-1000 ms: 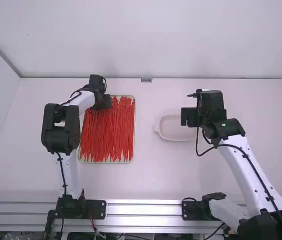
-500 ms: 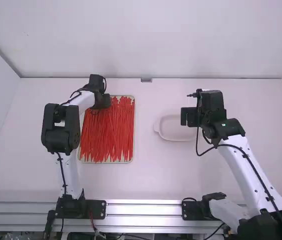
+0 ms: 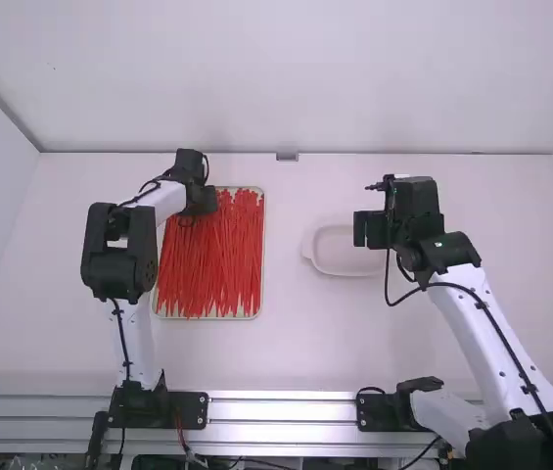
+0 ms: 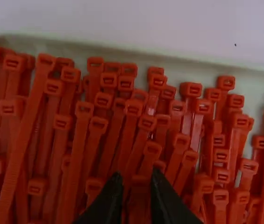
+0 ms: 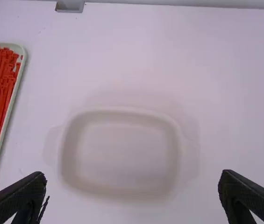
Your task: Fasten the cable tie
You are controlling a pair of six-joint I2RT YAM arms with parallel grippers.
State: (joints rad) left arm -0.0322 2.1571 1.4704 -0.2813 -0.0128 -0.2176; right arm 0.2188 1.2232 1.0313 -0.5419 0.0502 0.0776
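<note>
**A:** Where does the left gripper [image 4: 135,176] stand?

**B:** Down in the far corner of the tray [image 4: 178,65], among the heads of the red cable ties [image 4: 122,112]; its fingers are drawn close together with one cable tie [image 4: 135,187] between them, and I judge that they pinch it.

**A:** Then what worries you?

**B:** The pile; the ties lie packed and crossed over one another, so a neighbour may ride up with the pinched one, or snag it and drag it out of the grip; the hold also looks to be near the tie's head end, so most of the strap would hang loose and swing.

**A:** And the right gripper [image 3: 374,227]?

**B:** It hangs above the white dish [image 5: 122,149], well apart from the tray, its fingers spread wide with nothing in them; it has nothing to do until a tie reaches it.

**A:** So the handover is the risk?

**B:** I think so; fastening needs the thin tail threaded through the small slot in the head; if the strap droops or twists, the right gripper may catch it crookedly, and the tail will miss the slot; a tie dropped on the table [image 3: 403,323] lies flat and is hard to pick up again.
</note>
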